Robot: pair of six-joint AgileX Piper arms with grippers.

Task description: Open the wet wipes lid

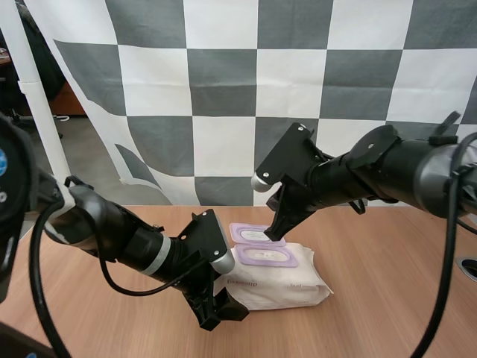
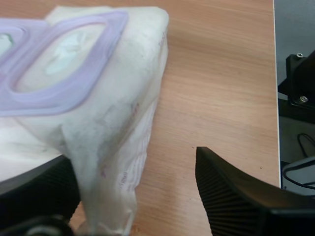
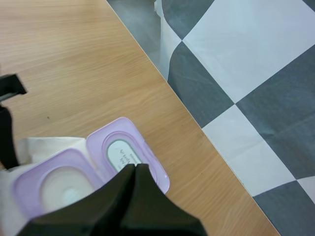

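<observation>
The white wet wipes pack [image 1: 287,283] lies at the middle of the wooden table. Its purple lid [image 1: 250,232] is flipped back and lies flat behind the purple opening frame [image 1: 266,257]. My right gripper [image 1: 277,230] hovers shut well above the lid's right end. In the right wrist view its fingers form one dark wedge [image 3: 134,168] above the open lid [image 3: 123,147]. My left gripper [image 1: 220,306] stands open at the pack's front left end. The left wrist view has the pack's end [image 2: 113,123] against one finger, with the other finger [image 2: 236,196] well apart over bare wood.
Bare wooden table [image 1: 387,298] spreads to the right of and in front of the pack. The table's back edge [image 3: 197,128] runs close behind the lid. A round hole [image 1: 469,267] sits at the table's right edge.
</observation>
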